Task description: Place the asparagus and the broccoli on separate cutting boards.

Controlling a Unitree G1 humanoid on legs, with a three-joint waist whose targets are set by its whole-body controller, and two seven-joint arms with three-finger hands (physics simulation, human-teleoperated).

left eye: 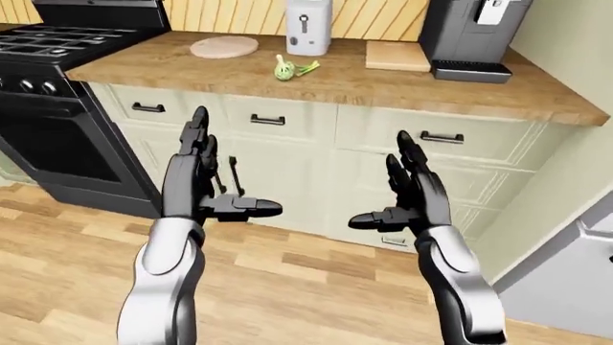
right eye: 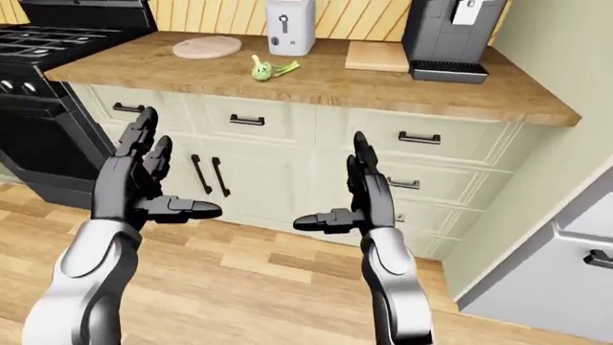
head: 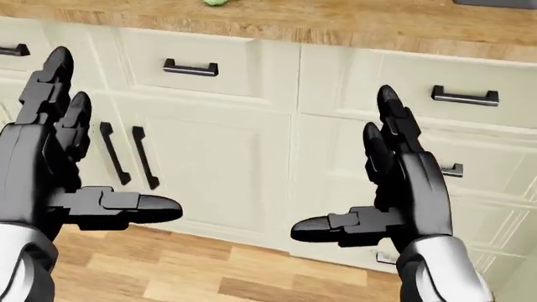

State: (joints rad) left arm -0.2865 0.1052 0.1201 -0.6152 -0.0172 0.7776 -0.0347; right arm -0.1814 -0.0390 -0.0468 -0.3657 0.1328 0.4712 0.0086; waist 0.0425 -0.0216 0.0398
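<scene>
both the left hand (head: 63, 182) and right hand (head: 390, 189) are spread, holding nothing. the eye views show the worktop (right eye: 383, 90), with what looks like broccoli (right eye: 259, 70) touching asparagus (right eye: 284, 68).

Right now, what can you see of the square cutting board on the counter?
The square cutting board is pale, wood-look, thick and lies flat on the wooden counter, near the wall. Its right edge sits against the dark coffee machine, so contact cannot be told. Nothing lies on it. Neither hand is near it.

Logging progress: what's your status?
Both hands, left and right, open, empty. Broccoli and asparagus on counter, between two boards. Nothing blocking.
</scene>
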